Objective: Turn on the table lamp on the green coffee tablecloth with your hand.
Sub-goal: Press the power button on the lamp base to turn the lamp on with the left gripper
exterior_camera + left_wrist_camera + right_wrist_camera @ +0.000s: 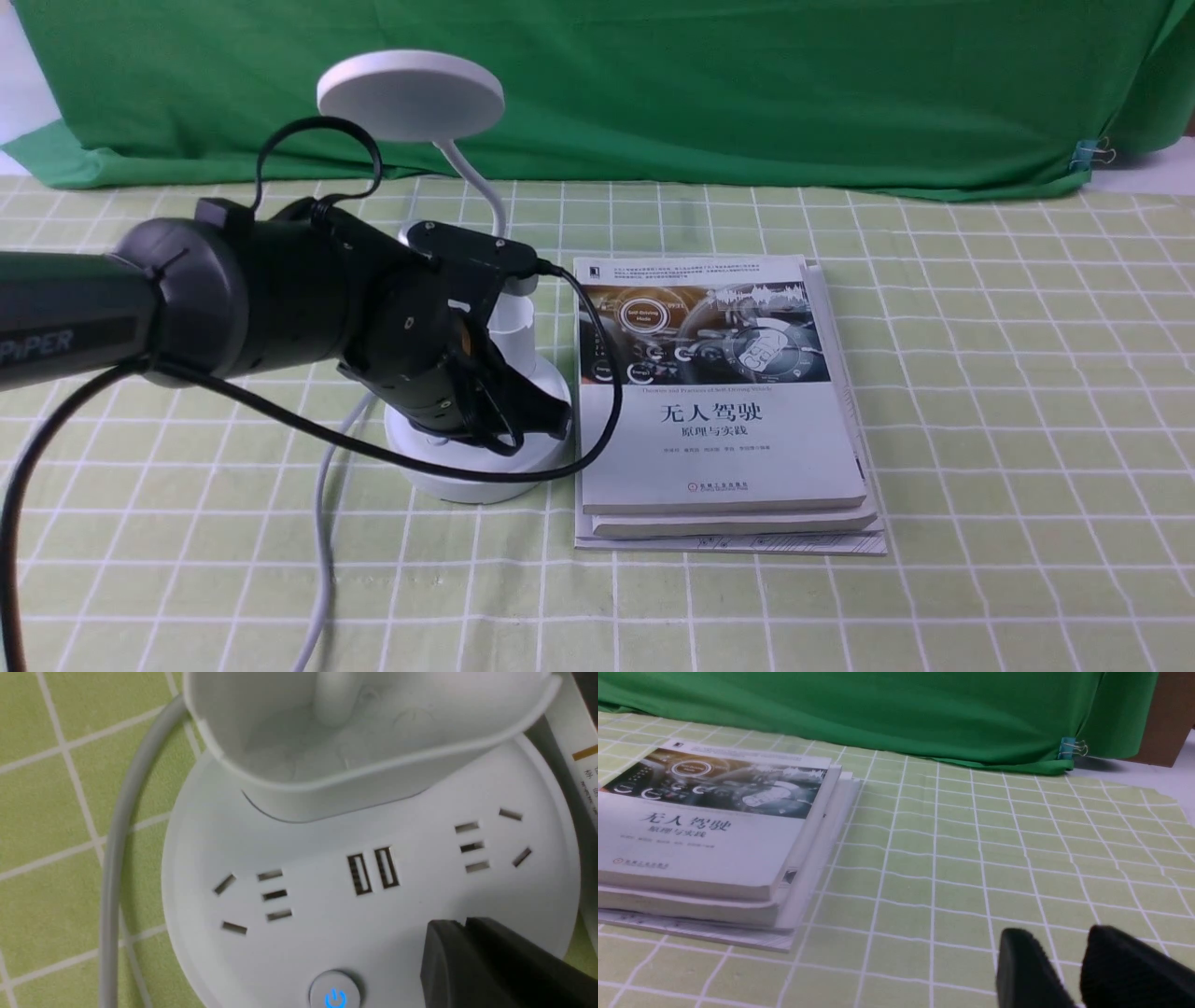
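Note:
The white table lamp (411, 93) stands on the pale green grid tablecloth (980, 420), its disc head raised on a bent neck. My left gripper (551, 415) reaches down onto the lamp's round base (485, 476). In the left wrist view the gripper (465, 924) is shut and empty, its tip over the base (317, 933) to one side of a round button with a glowing blue power sign (334, 994). Sockets, two USB ports (371, 870) and the pen cup (355, 742) show. A second button is not visible. My right gripper (1057, 942) hangs low over bare cloth, fingers slightly apart.
A stack of white books (719, 401) lies right beside the lamp base and also shows in the right wrist view (714, 826). The lamp's white cord (327, 523) runs toward the front edge. A dark green backdrop cloth (747, 84) hangs behind.

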Action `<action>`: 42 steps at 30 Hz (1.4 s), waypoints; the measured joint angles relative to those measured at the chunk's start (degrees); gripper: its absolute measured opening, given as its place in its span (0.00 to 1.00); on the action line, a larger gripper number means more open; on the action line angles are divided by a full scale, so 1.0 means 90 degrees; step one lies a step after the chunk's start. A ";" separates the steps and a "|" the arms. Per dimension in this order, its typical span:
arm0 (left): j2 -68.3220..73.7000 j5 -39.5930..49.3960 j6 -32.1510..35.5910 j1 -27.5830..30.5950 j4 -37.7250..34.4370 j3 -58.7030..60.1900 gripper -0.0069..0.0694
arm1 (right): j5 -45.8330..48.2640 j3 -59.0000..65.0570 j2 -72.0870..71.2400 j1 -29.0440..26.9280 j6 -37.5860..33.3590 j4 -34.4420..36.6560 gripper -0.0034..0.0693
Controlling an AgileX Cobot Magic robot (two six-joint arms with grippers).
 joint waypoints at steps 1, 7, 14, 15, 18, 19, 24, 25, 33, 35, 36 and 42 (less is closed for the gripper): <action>0.0000 -0.0006 0.0006 0.0000 -0.0033 0.0000 0.11 | 0.0000 0.0000 0.0000 0.0000 0.0000 0.0000 0.38; 0.0096 -0.0010 0.0071 0.0000 -0.0066 -0.0006 0.11 | 0.0000 0.0000 0.0000 0.0000 0.0000 0.0000 0.38; 0.0159 -0.0090 0.0071 0.0000 -0.0066 -0.0064 0.11 | 0.0000 0.0000 0.0000 0.0000 0.0000 0.0000 0.38; 0.0159 -0.0090 0.0071 0.0000 -0.0066 -0.0064 0.11 | 0.0000 0.0000 0.0000 0.0000 0.0000 0.0000 0.38; 0.0164 -0.0090 0.0095 0.0000 -0.0066 -0.0069 0.11 | 0.0000 0.0000 0.0000 0.0000 0.0000 0.0000 0.38; 0.0164 -0.0083 0.0115 0.0000 -0.0066 -0.0070 0.11 | 0.0000 0.0000 0.0000 0.0000 0.0000 0.0000 0.38; 0.0164 -0.0039 0.0151 0.0000 -0.0066 -0.0076 0.11 | 0.0000 0.0000 0.0000 0.0000 0.0000 0.0000 0.38; 0.0164 -0.0039 0.0157 0.0000 -0.0066 -0.0076 0.11 | 0.0000 0.0000 0.0000 0.0000 0.0000 0.0000 0.38; 0.0144 -0.0481 0.0152 0.0000 -0.0066 0.0251 0.11 | 0.0000 0.0000 0.0000 0.0000 0.0000 0.0000 0.38; 0.0137 -0.0565 0.0135 0.0000 -0.0066 0.0306 0.11 | 0.0000 0.0000 0.0000 0.0000 0.0000 0.0000 0.38; 0.0131 -0.0574 0.0119 0.0000 -0.0066 0.0315 0.11 | 0.0000 0.0000 0.0000 0.0000 0.0000 0.0000 0.38; -0.0044 -0.0655 0.0101 0.0000 -0.0078 0.0388 0.11 | 0.0000 0.0000 0.0000 0.0000 0.0000 0.0000 0.38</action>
